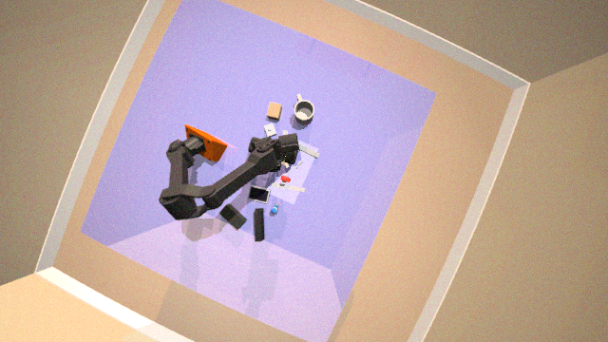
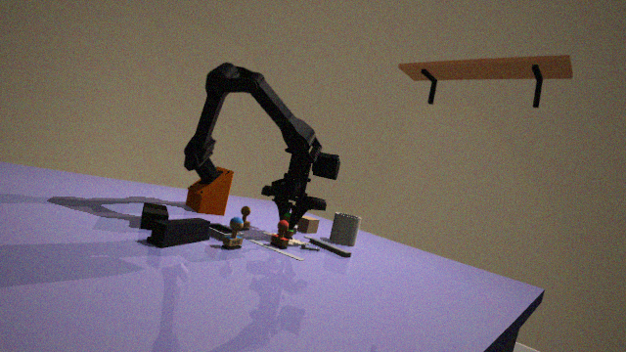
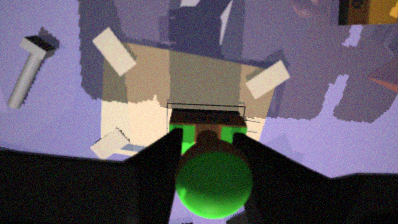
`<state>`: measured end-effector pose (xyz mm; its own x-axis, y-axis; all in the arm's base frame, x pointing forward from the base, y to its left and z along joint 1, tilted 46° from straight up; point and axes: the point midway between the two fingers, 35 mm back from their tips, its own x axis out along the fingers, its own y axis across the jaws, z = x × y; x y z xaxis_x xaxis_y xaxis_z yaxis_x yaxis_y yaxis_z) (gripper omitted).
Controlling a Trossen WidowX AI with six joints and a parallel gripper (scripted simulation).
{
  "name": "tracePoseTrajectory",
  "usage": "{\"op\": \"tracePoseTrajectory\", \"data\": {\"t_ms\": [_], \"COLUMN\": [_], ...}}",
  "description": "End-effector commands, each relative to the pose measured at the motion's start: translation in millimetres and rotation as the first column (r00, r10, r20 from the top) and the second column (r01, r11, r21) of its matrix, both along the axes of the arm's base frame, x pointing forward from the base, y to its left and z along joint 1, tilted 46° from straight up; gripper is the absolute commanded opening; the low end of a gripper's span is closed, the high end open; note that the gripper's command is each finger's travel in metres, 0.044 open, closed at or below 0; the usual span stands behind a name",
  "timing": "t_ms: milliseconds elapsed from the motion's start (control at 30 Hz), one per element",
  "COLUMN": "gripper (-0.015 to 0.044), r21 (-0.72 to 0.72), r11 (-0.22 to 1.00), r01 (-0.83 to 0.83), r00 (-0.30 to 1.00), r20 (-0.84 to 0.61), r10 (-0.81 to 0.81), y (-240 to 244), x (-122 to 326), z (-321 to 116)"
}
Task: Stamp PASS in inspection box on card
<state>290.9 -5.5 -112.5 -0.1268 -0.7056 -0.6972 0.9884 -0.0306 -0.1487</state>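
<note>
Our gripper (image 2: 289, 222) (image 3: 207, 138) grips the green-knobbed stamp (image 2: 290, 233) (image 3: 214, 177). We have it over the card (image 3: 145, 75), at the outlined box (image 3: 168, 114).

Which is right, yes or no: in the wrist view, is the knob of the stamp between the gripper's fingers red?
No, the knob of the stamp between the fingers is bright green.
</note>
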Motion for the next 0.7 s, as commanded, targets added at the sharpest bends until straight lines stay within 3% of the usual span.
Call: {"op": "tracePoseTrajectory", "data": {"t_ms": [0,667], "gripper": [0.0,0.0], "r21": [-0.004,-0.004], "r11": [1.0,1.0], "r01": [0.001,0.001], "r00": [1.0,1.0], "r20": [-0.001,0.0], "r10": [-0.001,-0.001], "y": [-2.5,4.4], "x": [0.1,1.4], "z": [-1.3,5.4]}}
